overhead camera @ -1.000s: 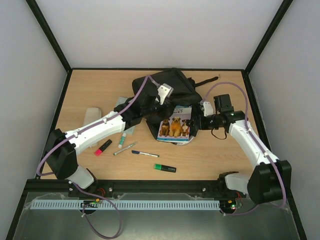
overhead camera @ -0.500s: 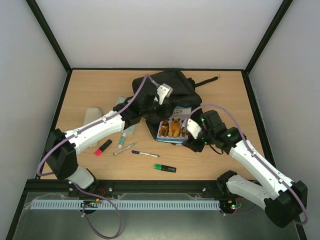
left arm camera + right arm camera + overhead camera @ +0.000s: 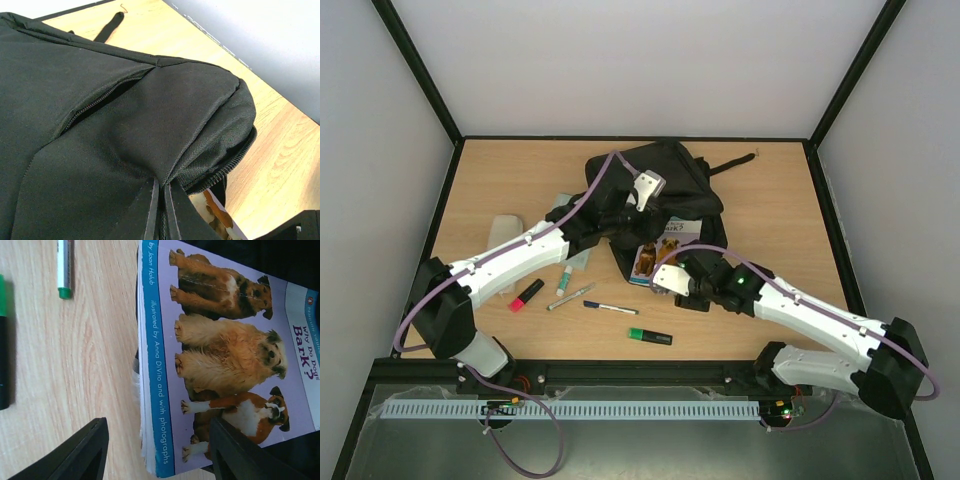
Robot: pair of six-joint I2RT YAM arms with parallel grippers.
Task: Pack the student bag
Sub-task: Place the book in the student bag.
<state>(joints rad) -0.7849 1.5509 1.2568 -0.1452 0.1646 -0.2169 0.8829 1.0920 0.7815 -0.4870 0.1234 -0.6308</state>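
**Right wrist view: straddling the book corner, jaws wide**

Spreading the right gripper (image 3: pixel 157 455) wide around the near corner of the book (image 3: pixel 220 355). Hovering one finger over bare table (image 3: pixel 75 390) just left of the spine, overlapping the cover beside the boxer dog with the other. Gripping nothing; failing to show whether either finger is touching the cover. Leaving open wood to the left, out to a green highlighter (image 3: pixel 2 340) and a green-tipped pen (image 3: pixel 64 267).

Farther on, pinching a raised fold of the student bag (image 3: pixel 125 115) in the left gripper (image 3: pixel 161 212), fingers pressed together, holding the fabric up over a gaping zip. Finding the bag at the far middle of the table, its near edge overlapping the book's far end. Trailing a strap (image 3: pixel 735 163) toward the far right edge. Keeping clear wood on both sides of the bag and along the right edge.
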